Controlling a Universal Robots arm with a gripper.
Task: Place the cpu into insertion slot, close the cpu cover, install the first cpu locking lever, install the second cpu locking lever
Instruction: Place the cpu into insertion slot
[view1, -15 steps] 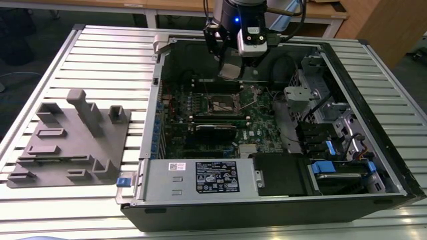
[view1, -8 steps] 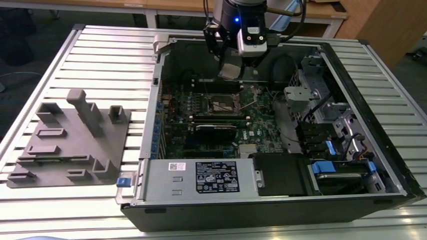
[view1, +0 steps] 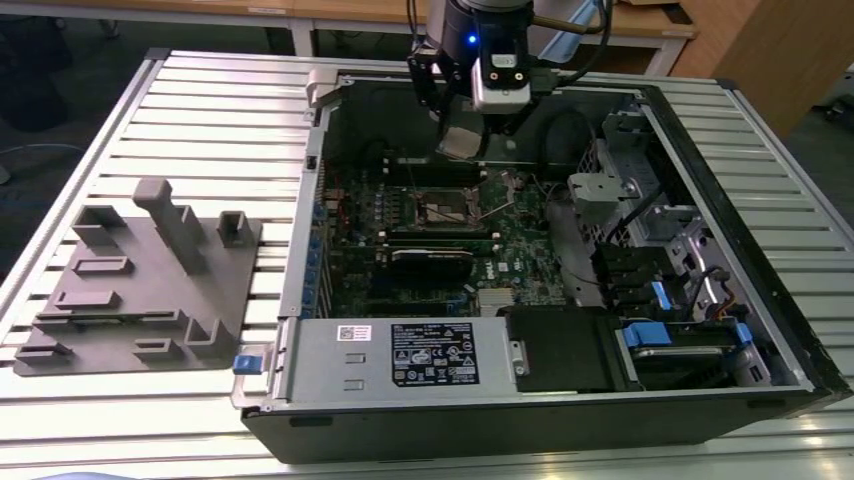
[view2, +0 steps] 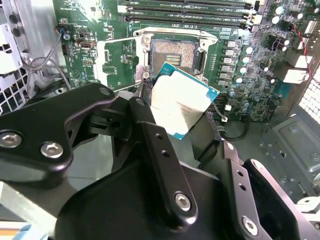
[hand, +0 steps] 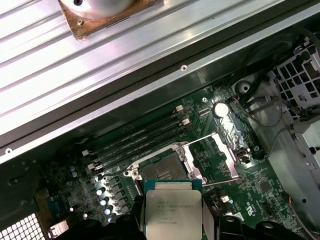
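The cpu (view2: 182, 102) is hanging in the air close over the insertion slot (view2: 172, 52), not seated. The gripper (view1: 461, 143) is clamping it, black fingers (view2: 145, 125) pressing on opposite edges. The cpu cover (view2: 117, 62) is lying flipped open beside the slot, leaving the dark centre exposed. The arm is reaching down from the far side into the open computer case (view1: 787, 330) with the wrist pointing roughly straight down over the motherboard (view1: 521, 250). A grey fixture (view1: 147, 280) is sitting on the slatted table (view1: 200, 90), toward the exterior view's left.
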